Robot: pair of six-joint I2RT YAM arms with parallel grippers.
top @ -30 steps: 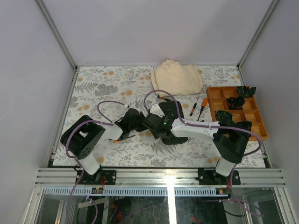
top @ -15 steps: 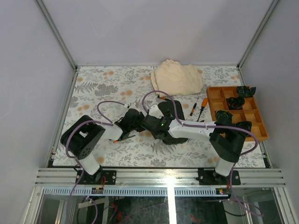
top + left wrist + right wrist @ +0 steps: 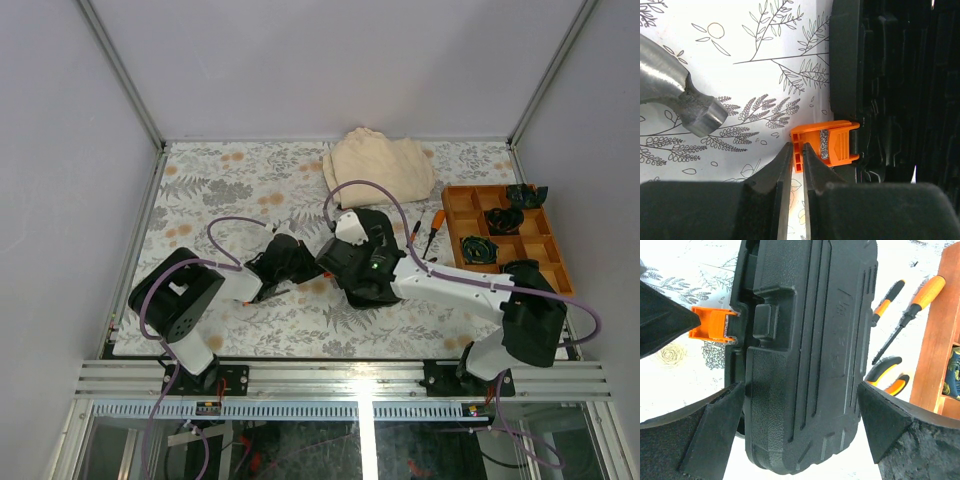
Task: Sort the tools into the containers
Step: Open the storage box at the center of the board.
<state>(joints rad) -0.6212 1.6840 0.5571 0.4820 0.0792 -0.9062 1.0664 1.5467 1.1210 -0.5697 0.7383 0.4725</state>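
Left claw [image 3: 797, 147] grips orange latch [image 3: 832, 142]
It sticks out beside the black case [image 3: 805, 340]; open right claw [image 3: 800, 386] straddles the case.

Case [image 3: 805, 340]: black moulded plastic, shut, lying flat mid-table. Orange latch [image 3: 712, 325] sticks out from its 9 o'clock edge in right wrist view. At case's 2 o'clock, short screwdriver [image 3: 885, 302] (black-orange handle) and long screwdriver [image 3: 925, 292] (orange handle) lie side by side, roughly parallel. Pliers [image 3: 887, 377], orange-black grips, at 4 o'clock. Hammer [image 3: 682, 95]: steel head at latch's 10 o'clock in left wrist view, not touching it.
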